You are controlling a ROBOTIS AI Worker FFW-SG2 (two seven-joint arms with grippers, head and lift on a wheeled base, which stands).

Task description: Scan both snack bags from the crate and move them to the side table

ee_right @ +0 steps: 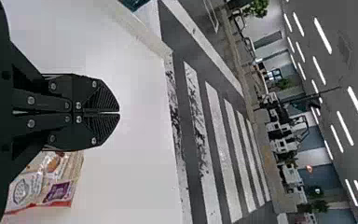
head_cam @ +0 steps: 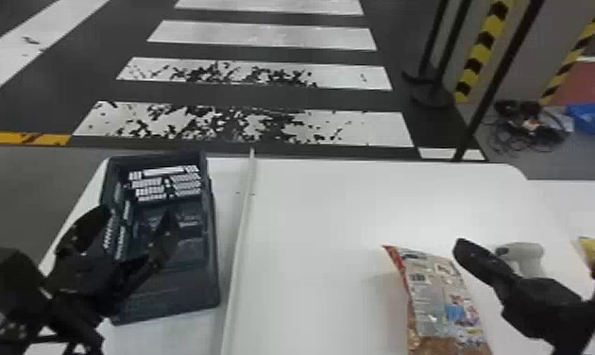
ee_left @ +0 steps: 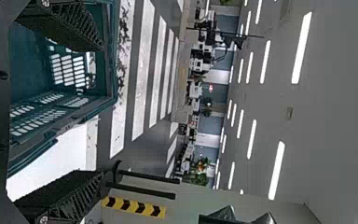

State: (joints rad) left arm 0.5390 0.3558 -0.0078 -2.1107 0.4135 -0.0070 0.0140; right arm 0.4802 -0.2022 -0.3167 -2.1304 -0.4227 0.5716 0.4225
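Your left end effector [ee_left: 101, 111] is released, your right end effector [ee_right: 119, 112] clenched, empty; transfer seems due, so open the right for the snack bag [head_cam: 438, 297].

White floor stripes [head_cam: 263, 37], black poles [head_cam: 497, 80], yellow-and-black strips [head_cam: 481, 51], dark cables [head_cam: 528, 123] beside a blue item [head_cam: 591, 119].

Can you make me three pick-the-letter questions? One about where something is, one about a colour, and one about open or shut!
1. Where is the crate?
A) Right of the long divider
B) Left of it
C) On the floor

2. What colour is the left edge of the nearer snack bag?
A) Red
B) Green
C) Purple

3. The left tool is:
A) Shut on a bag
B) Shut on a scanner
C) Open

1 B: it sits left of the divider.
2 A: a red strip shows there.
3 C: its jaws stand apart.
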